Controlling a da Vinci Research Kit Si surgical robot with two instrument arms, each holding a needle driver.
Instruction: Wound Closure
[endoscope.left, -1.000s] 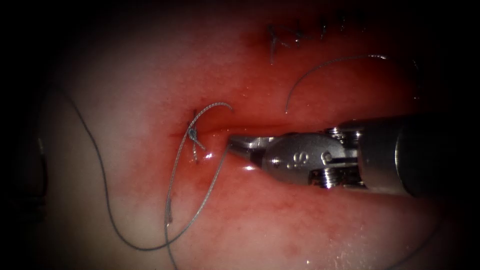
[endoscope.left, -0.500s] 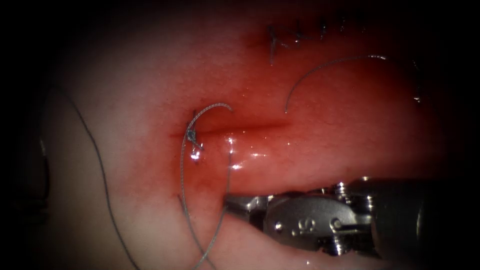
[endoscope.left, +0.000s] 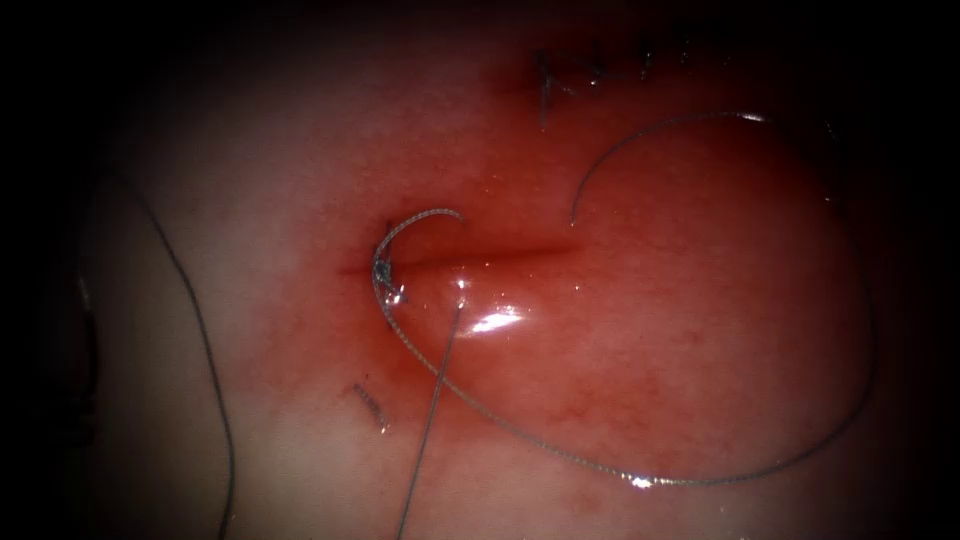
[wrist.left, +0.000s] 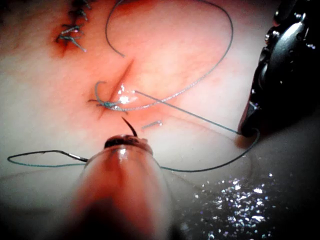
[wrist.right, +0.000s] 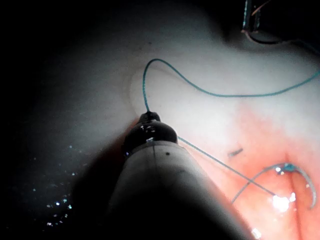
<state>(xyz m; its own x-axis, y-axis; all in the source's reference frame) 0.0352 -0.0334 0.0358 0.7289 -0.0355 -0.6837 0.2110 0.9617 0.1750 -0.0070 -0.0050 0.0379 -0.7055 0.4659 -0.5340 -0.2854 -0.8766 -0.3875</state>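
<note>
Two pincers: left pincer (wrist.left: 127, 141) and right pincer (wrist.left: 246, 129), well apart, tissue (endoscope.left: 700, 330) beneath both.
Right pincer: clenched on the thread (wrist.left: 190, 113), judged from the tight line ending at its tip; slack tail curling out on the other side in the right wrist view.
Left pincer: grip cannot be told; short dark curved point at its tip, taken for the needle (wrist.left: 129, 126), held part of the curve hidden, visible part clear of the tissue.
Knot (endoscope.left: 383, 268): tied at the left end of the cut (endoscope.left: 480, 255).
Taut strand (endoscope.left: 434, 400): long axis from just right of the knot, down and slightly left to the endoscope view's lower edge; right pincer at the far end of that line.
Slack loop (endoscope.left: 640, 480): from the knot, wide round below and right of the cut, flat on the tissue.
Cut end of thread (endoscope.left: 370, 403): loose, below the knot, left of the taut strand.
Older stitches (endoscope.left: 590, 70): row above and right of the cut.
Red fluid (endoscope.left: 500, 322): wet glint just below the cut.
Nearer arm: left, by judgement from the left wrist view.
</note>
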